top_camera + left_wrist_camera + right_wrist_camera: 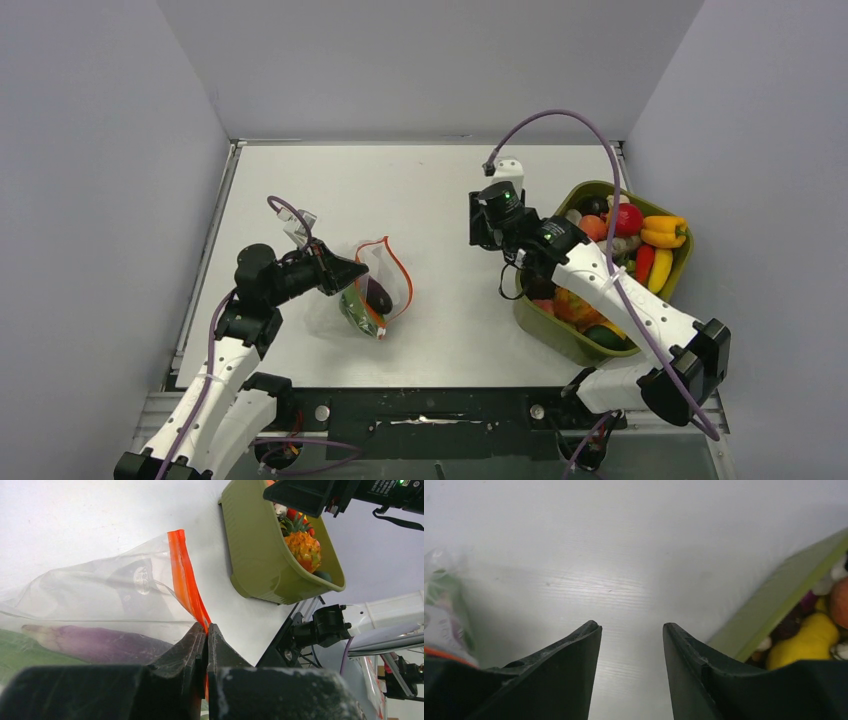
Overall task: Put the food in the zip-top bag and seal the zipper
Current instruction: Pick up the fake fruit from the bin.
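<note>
You are in the loading step, not the sealing step. Your left hand [206, 630] is clamped tight on the zipper [186, 577], pinching the orange-red strip at one spot so that the zip-top bag [90, 585] is held up by its mouth. From above, the strip curves in an open loop facing the right arm, so the mouth is plainly unsealed. The bag sits left of centre on the surface [624, 540]. Through its clear wall you can see a purple aubergine [95, 642] and a green piece [20, 655] lying inside, with something orange beside them in the overhead view. Your right hand [631, 627] is empty, its jaws apart with nothing between them. It hangs over bare surface between the bag and the olive-green tub [250, 555], whose rim is just to its right. The tub holds plenty of food [625, 220]: red, yellow, orange and dark pieces piled together. I judge most of the loading lies ahead. The next move, as I read it, calls for taking the right hand into the tub and closing on a piece that lies on top, free of its neighbours. You would then carry it to the gaping mouth and let go only once it is past the strip. The film is limp and the opening narrow. A piece that catches the rim could shove the bag or drag the strip out of the left hand's pinch. Pressing the strip shut along its length waits until the food is in.
</note>
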Controlling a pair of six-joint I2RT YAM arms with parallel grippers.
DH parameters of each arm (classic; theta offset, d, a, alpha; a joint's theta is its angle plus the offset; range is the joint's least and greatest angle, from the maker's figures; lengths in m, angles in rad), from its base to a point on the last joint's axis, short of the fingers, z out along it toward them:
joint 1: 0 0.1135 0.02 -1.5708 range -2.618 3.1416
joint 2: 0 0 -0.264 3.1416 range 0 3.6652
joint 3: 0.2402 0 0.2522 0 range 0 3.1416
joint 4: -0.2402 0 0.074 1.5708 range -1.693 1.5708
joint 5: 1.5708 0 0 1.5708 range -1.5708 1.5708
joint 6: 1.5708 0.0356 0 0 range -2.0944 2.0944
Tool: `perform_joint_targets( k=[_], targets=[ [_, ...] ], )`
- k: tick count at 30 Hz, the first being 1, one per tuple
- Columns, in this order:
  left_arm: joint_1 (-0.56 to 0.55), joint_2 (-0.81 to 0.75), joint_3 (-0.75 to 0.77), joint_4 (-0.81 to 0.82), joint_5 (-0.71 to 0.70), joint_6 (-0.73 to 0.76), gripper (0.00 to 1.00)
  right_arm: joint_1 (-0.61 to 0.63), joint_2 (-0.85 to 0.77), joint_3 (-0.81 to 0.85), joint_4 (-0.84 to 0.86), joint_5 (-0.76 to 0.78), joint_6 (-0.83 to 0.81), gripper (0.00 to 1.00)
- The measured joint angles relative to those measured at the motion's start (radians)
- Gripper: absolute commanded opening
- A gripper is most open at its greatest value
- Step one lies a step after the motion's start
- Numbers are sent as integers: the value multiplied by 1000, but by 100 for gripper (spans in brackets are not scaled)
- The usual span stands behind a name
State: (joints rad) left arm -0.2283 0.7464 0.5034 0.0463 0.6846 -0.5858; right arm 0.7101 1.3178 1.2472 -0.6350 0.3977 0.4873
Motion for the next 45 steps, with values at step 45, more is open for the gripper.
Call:
perform_joint_targets(
  k=[45],
  targets=[
    [0,9,0,-5,1,5,0,-719,160,64,43,262,-122,83]
  ],
)
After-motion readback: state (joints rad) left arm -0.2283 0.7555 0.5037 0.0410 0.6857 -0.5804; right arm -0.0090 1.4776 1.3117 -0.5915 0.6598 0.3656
